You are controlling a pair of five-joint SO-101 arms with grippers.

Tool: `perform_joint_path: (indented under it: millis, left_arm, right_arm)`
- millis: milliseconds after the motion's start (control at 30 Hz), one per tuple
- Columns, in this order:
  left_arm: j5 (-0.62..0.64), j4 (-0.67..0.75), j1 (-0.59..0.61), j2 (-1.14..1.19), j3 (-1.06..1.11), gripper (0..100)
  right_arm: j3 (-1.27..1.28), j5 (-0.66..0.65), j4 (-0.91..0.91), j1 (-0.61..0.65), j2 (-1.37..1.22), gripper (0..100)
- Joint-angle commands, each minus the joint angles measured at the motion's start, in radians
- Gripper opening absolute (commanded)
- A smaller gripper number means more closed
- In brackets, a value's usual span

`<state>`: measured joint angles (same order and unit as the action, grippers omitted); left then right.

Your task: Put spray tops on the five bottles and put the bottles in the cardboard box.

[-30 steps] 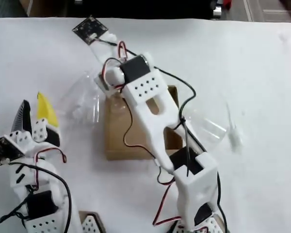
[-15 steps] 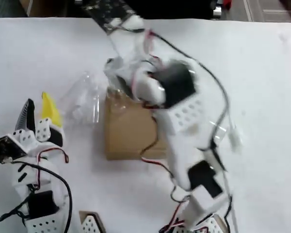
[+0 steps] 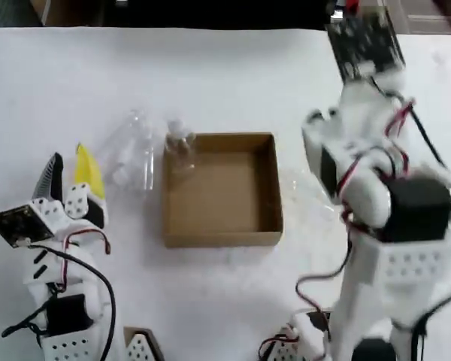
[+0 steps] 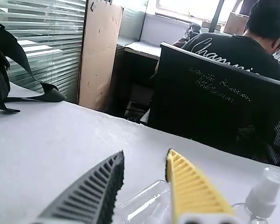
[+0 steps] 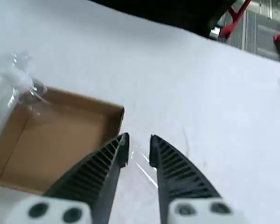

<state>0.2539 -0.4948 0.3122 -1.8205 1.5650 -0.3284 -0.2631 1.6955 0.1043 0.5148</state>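
The open cardboard box stands mid-table with a bare floor. A clear bottle with a white spray top leans at its far left corner; whether it lies inside I cannot tell. It also appears in the right wrist view as the bottle at the box. More clear bottles lie left of the box. My left gripper is open just left of them, over a clear bottle, with a spray top nearby. My right gripper hangs slightly open and empty beyond the box's right wall, its arm raised.
Another clear bottle lies on the table right of the box, under the right arm. White tabletop stretches behind the box. A dark bag rests on the table's far side in the left wrist view.
My right arm has swung from over the box's far left corner to the right and up, uncovering the box. The left arm has shifted a little.
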Motion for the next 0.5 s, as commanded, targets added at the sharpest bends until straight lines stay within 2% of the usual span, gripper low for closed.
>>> perform_joint_path:
  millis: [0, 233, 333, 467]
  left_arm:
    - [-0.008, 0.000, -0.008, -0.005, -0.012, 15]
    - [-0.008, -0.002, -0.008, -0.005, -0.009, 15]
    - [-0.008, -0.002, -0.008, -0.005, -0.009, 15]
    - [-0.008, -0.002, -0.010, -0.005, -0.009, 15]
  right_arm:
    - [0.416, -0.003, -0.143, -0.076, 0.202, 1.5]
    - [1.143, -0.003, -0.653, -0.194, 0.469, 1.5]
    - [1.313, 0.028, -0.785, -0.193, 0.535, 1.5]
    - [1.416, 0.137, -0.855, -0.191, 0.567, 1.5]
